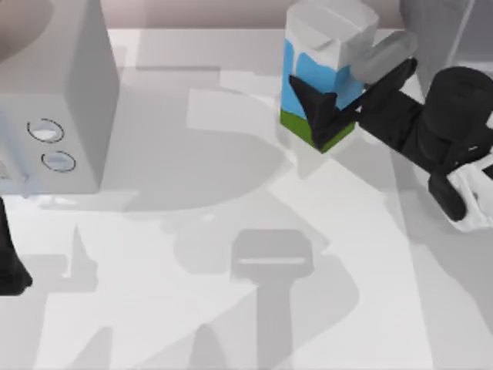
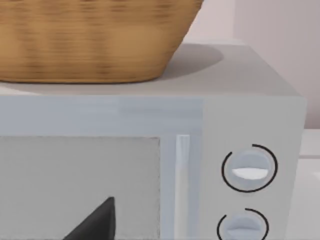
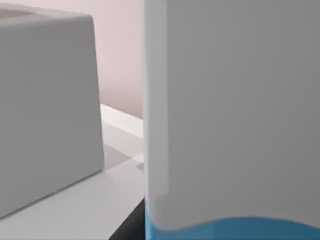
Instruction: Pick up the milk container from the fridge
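Our right claw (image 1: 327, 104) is clamped around the milk container (image 1: 320, 85) at upper right of the top view, above the counter (image 1: 231, 308). We judge the pickup nearly complete. Left claw (image 2: 95, 222): state unclear.

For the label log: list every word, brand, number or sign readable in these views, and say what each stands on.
No readable text in any view.
Milk container, gripped by the right gripper: blue, white and green colour patches, no lettering.
Grey box with two round dials: arc marks around each dial, no numbers or words.
Woven basket on top of that box: plain.
Left gripper at the table's left edge: no markings.
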Robot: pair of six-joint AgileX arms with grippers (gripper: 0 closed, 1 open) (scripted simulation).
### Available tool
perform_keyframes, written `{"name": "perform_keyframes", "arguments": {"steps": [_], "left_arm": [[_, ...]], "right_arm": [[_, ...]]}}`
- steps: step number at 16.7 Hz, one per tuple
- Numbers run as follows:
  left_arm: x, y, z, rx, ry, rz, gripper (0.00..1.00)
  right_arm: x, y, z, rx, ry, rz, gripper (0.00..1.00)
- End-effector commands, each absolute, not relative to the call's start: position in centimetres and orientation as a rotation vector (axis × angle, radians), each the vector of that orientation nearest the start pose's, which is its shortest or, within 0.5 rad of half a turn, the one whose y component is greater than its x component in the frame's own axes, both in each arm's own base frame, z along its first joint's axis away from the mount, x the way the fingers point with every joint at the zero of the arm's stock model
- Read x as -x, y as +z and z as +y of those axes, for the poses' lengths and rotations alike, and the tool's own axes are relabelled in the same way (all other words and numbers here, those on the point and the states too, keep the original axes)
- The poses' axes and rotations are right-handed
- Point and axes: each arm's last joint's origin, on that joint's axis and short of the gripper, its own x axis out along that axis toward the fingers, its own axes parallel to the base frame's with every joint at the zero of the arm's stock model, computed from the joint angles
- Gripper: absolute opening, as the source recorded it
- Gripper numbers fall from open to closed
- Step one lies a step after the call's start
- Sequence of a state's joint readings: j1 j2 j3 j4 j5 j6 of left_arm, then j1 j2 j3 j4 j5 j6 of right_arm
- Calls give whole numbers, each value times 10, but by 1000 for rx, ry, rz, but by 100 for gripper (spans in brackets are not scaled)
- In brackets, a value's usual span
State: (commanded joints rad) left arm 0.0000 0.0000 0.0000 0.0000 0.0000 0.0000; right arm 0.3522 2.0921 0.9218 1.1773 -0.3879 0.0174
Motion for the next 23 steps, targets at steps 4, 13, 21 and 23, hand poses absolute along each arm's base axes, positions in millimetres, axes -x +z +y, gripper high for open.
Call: {"name": "perform_keyframes", "arguments": {"steps": [4,13,21,23], "left_arm": [[-106,160,-1,0,0,0,100],[-106,160,-1,0,0,0,100],[-106,160,-1,0,0,0,100],[-106,160,-1,0,0,0,100]], "right_arm": [[-374,125,151,-4,758,7,0],[-410,93,188,-2,762,1,0],[-412,90,191,-2,764,0,23],[-412,90,191,-2,764,0,38]]}}
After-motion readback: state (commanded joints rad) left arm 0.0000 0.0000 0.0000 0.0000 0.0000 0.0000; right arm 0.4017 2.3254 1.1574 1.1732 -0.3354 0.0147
